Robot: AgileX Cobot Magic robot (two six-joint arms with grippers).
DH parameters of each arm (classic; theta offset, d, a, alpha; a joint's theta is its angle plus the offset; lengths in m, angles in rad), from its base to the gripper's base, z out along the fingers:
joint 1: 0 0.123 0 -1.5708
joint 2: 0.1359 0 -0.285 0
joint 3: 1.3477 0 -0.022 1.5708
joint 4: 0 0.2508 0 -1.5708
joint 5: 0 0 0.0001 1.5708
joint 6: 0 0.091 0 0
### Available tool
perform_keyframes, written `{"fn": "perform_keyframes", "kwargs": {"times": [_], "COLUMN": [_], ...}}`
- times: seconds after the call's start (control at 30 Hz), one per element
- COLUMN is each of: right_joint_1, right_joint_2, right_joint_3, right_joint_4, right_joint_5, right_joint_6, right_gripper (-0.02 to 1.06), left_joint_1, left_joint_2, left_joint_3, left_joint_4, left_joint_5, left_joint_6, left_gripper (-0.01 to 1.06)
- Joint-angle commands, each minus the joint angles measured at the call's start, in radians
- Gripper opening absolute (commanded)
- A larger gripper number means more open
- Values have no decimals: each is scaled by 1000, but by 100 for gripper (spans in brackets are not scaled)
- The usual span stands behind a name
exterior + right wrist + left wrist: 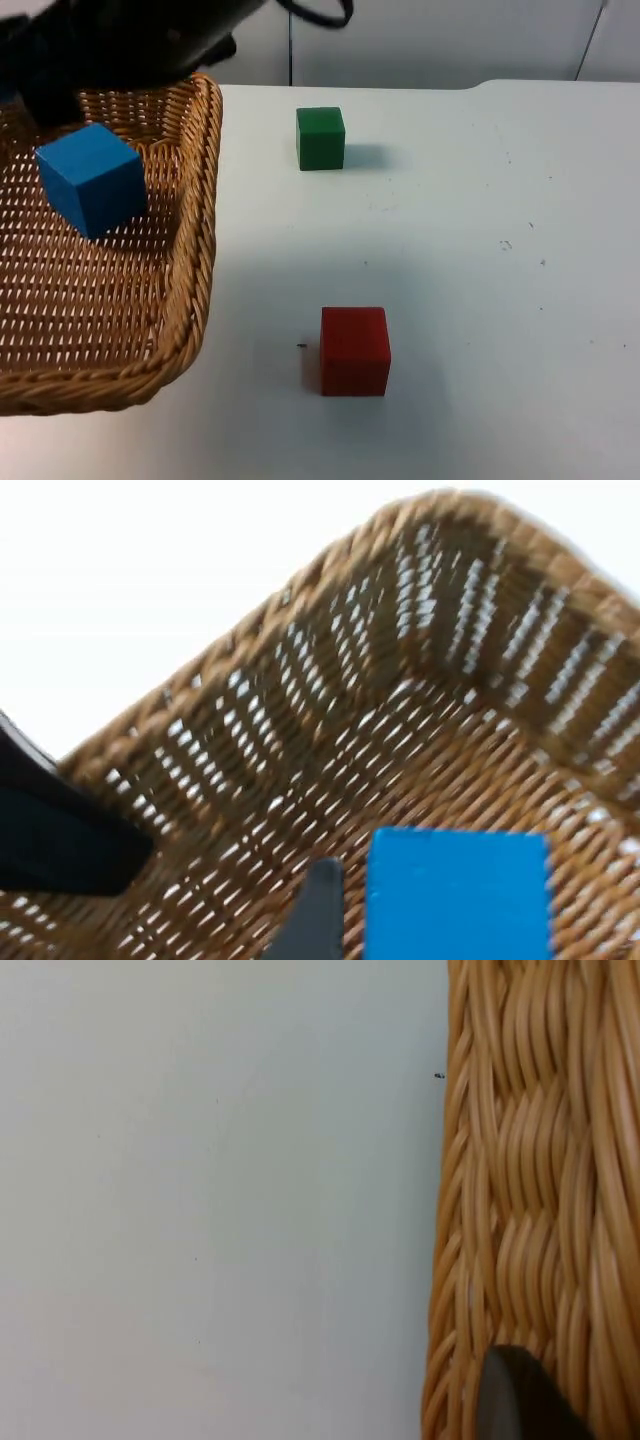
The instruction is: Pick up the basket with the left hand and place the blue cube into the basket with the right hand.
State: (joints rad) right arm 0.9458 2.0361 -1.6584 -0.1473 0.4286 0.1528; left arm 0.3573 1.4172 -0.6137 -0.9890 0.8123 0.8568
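You see the white table (480,250) carrying a woven wicker basket (110,300), lifted at its rim by the left end effector (520,1400), clenched on the weave. Inside, the blue cube (92,178) rests tilted, released by the right end effector (325,910). Green cube (320,138) and red cube (354,350) sit apart. Both arms are largely cut off.

The cube (458,892), blue, sits inside the wicker basket (330,730), over its woven floor. A black fingertip (318,912) of the right gripper stands just beside the cube. White table (150,570) lies beyond the basket's rim.
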Motion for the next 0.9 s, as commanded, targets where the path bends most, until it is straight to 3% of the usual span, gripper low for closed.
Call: {"fn": "perform_keyframes", "kwargs": {"times": [0.0,0.13,0.5,0.7,0.87], "right_joint_1": [5,5,5,5,5], "right_joint_2": [-75,-210,-461,-598,-731], "right_joint_3": [-8,-8,12,199,430], "right_joint_4": [-41,-43,-31,-33,-30], "right_joint_5": [32,70,138,71,-57], "right_joint_6": [-5,-85,-163,-170,-153], "right_gripper": [80,77,77,77,77], "left_joint_1": [1,0,-4,-4,-19], "left_joint_2": [-2,-2,39,130,217], "left_joint_3": [-1,-1,-31,-98,-135], "left_joint_4": [-35,-42,-79,-90,-119], "left_joint_5": [19,-6,-27,-22,-23], "left_joint_6": [0,0,30,30,90], "left_gripper": [0,0,0,0,0]}}
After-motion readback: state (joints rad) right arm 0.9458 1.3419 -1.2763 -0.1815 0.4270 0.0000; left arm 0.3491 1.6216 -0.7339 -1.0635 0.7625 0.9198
